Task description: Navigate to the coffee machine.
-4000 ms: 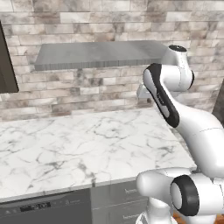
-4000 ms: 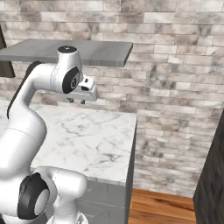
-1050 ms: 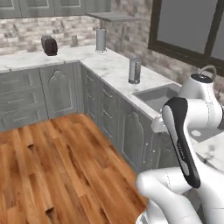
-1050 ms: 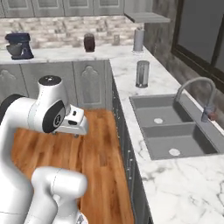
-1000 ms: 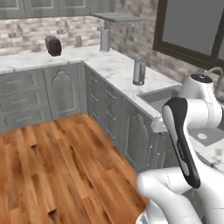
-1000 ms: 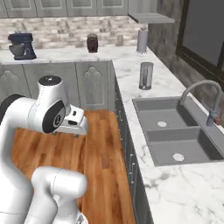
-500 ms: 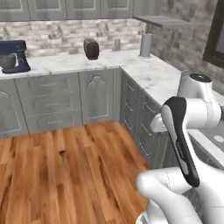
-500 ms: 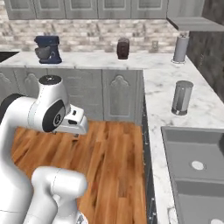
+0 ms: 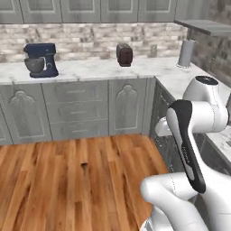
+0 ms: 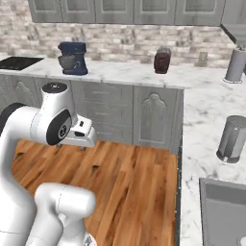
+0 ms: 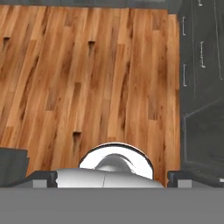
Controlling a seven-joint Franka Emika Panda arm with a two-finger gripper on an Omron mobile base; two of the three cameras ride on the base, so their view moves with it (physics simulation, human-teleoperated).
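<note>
Across the far wall runs an L-shaped marble table (image 9: pixel 99 68) on grey cabinets (image 9: pixel 81 108), turning the corner to continue along the right side; a wood floor (image 9: pixel 72 180) lies between it and the base. Largest of the objects on the table is the navy-blue stand mixer (image 9: pixel 40 60), toward the left of the back run. Next is a tall grey cylinder (image 9: pixel 185 53) near the corner beneath a grey shelf (image 9: pixel 205 26), then a second grey canister (image 10: pixel 232 139) on the right-hand run, just ahead of a sink rim (image 10: pixel 221 192). Smaller is the dark brown toaster (image 9: pixel 124 54), standing between mixer and corner. A black cooktop (image 10: pixel 17 61) lies flat at the far left in the right base view.

No beige-tan boxy appliance appears among these items, so the coffee machine's position cannot be told. The arm is folded close to the base, its hand pointing down at the floor. The claw is open, and nothing is seen in its grip.

Judged step: searching while driving. The next move likely calls for further turning until the machine appears, then a frontal approach.
</note>
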